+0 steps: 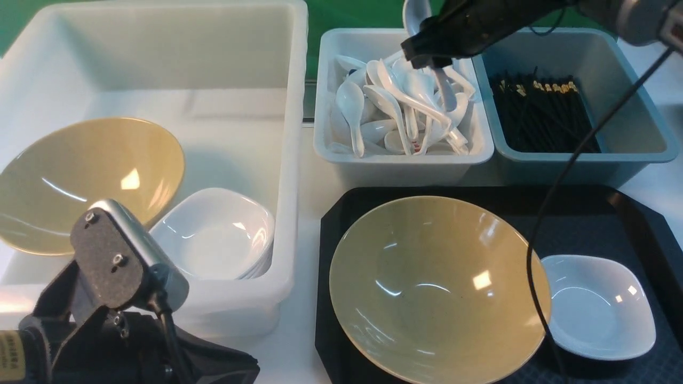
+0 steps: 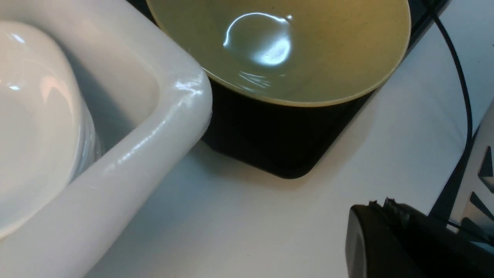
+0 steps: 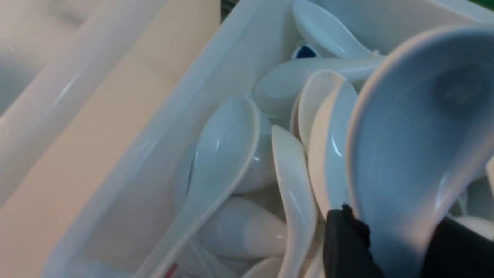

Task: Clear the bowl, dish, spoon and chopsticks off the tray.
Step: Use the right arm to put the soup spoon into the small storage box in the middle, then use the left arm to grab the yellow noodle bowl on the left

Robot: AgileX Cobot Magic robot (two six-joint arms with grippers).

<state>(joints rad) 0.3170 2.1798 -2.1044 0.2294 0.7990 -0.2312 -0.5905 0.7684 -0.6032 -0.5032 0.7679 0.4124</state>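
Observation:
The mustard-tan bowl (image 1: 437,288) (image 2: 278,46) sits on the left half of the black tray (image 1: 587,218) (image 2: 270,143). To its right on the tray is the small white dish (image 1: 597,306). My right gripper (image 1: 427,56) (image 3: 401,247) hovers over the spoon bin, shut on the handle of the white spoon (image 1: 416,13) (image 3: 417,135), scoop upward. Several black chopsticks (image 1: 539,114) lie in the back right bin; I cannot tell the task's pair among them. Low at the front left, my left gripper (image 2: 380,202) is shut and empty above the table.
A big white tub (image 1: 288,160) on the left holds another tan bowl (image 1: 90,181) and stacked white dishes (image 1: 213,234). A pale bin (image 1: 400,162) behind the tray is full of white spoons. A black cable (image 1: 539,240) hangs over the tray.

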